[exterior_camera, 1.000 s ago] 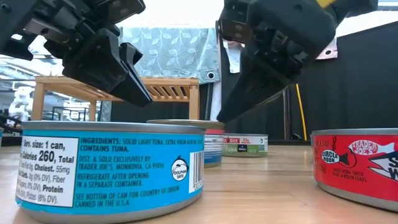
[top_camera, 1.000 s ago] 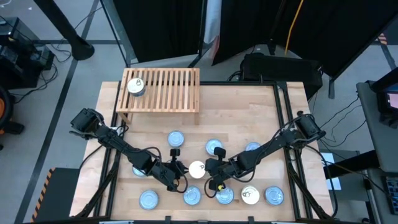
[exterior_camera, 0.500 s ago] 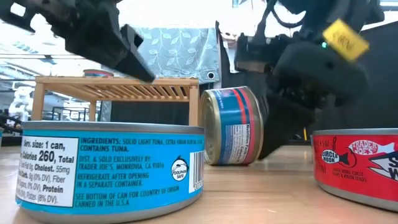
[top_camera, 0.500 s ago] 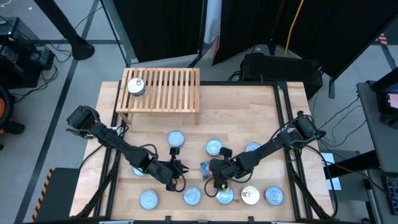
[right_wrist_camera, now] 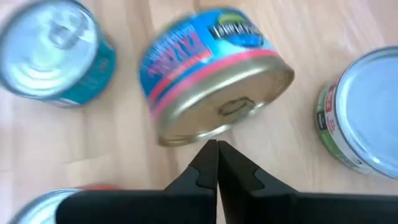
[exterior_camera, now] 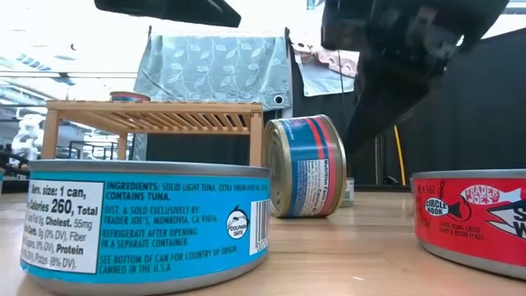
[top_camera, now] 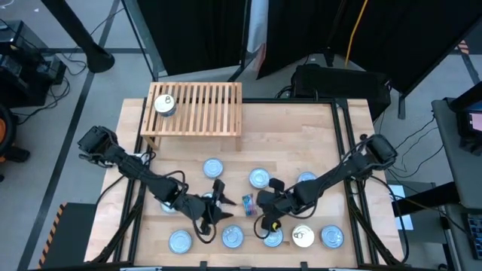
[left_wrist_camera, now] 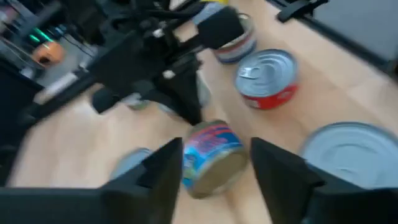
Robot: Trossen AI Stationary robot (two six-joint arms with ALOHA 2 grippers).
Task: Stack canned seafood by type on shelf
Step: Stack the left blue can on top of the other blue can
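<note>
A blue-and-red-labelled tin (exterior_camera: pixel 306 167) stands on its edge on the worktop (top_camera: pixel 294 143), between the two grippers and free of both. The right gripper (right_wrist_camera: pixel 216 163) has its fingers pressed together, tips just short of the tin's gold end. The left gripper (left_wrist_camera: pixel 214 168) faces the tin from the other side with its fingers spread apart, the tin lying just ahead of the gap between them.

The step in hand looks like getting this tin righted or gripped so it can go to the slatted shelf (top_camera: pixel 197 105), which lies well beyond both grippers and carries one cream-topped can (top_camera: pixel 165 105) at one end.

To do it well, the left gripper should close evenly across the tin's curved side, since a tin on edge will roll at any sideways nudge. The right gripper's closed tips can serve as a stop behind it while the left closes. The approach should be slow and square; other cans sit close by, one silvery-topped can (right_wrist_camera: pixel 48 50) just beside the tipped tin. Whether the tin is rocking now is hard to judge from these views.
</note>
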